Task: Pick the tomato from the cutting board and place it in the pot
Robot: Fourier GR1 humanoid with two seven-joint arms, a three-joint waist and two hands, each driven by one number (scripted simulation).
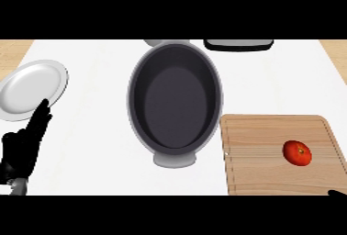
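A red tomato (297,153) lies on the right part of a wooden cutting board (261,160) at the lower right. A dark grey oval pot (176,98) with grey handles stands in the middle, left of the board. My left hand (24,147) shows at the lower left with straight fingers pointing up, far from the tomato and holding nothing. Only a black tip of my right hand (337,193) peeks in at the lower right corner, over the board.
A white plate (30,89) sits at the far left, just above my left hand's fingertips. A black and grey object (238,45) lies at the back edge, right of the pot's far handle. Wooden counter shows at both upper corners.
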